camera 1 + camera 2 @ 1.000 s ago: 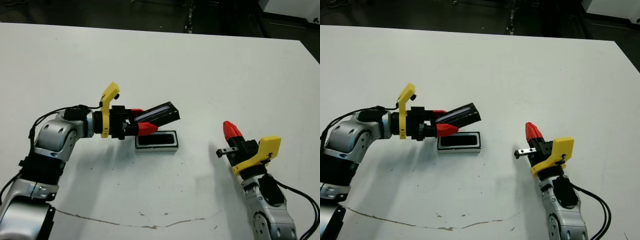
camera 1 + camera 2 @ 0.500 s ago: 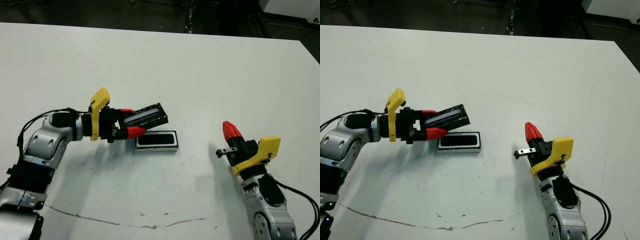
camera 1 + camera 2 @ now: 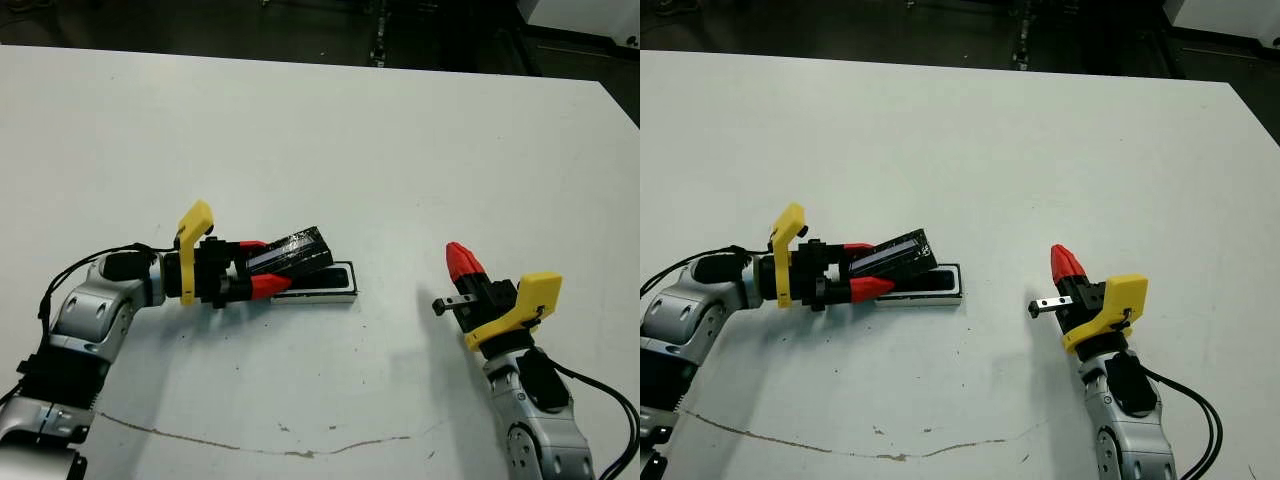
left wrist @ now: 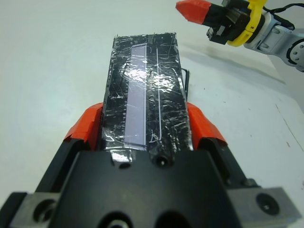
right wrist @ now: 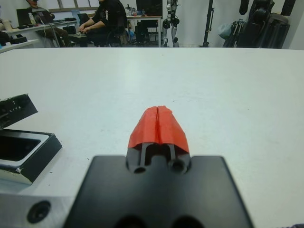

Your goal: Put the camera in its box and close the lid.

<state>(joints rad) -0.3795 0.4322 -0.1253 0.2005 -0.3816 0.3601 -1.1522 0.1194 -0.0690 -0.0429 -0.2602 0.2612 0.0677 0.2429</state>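
Two seated people show beyond the white desk, where the left gripper has its fingers clamped on the glossy, wrinkled black lid, tilted over the white box, while the right gripper idles, fingers pressed together, empty.

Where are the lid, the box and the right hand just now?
lid (image 4: 145,99): left wrist view, on the pale strip along its top face.
box (image 3: 945,298): right eye view, on the white front wall near its right end.
right hand (image 5: 158,124): right wrist view, on the seam where its red fingertips meet.
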